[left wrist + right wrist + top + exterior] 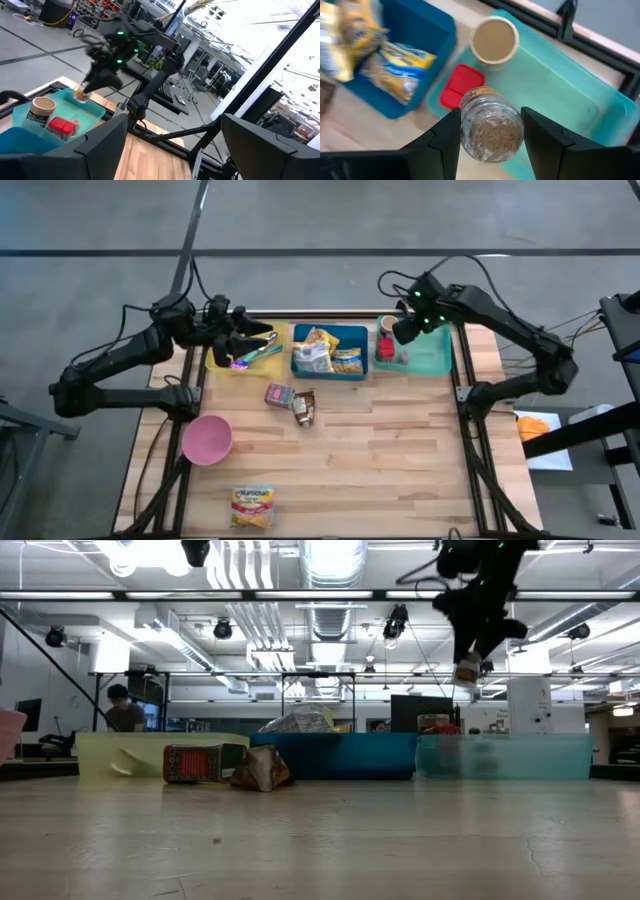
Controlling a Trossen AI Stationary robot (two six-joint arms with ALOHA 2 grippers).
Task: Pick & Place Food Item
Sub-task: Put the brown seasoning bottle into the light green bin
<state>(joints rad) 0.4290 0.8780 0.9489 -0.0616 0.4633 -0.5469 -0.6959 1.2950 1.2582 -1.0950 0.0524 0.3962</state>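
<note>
Right end effector (490, 131) pinching spice jar (491, 127) above teal bin (580, 95), apparently for sorted drop-off | left end effector (170, 145) spread, idle over yellow bin (222, 360)

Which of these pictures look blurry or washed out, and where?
Right wrist view: the blue bin and its packets smear, while the jar in the right gripper stays sharp. Low view: ceiling lights glare and the foreground table is soft. Left wrist view: bright windows wash out.
</note>
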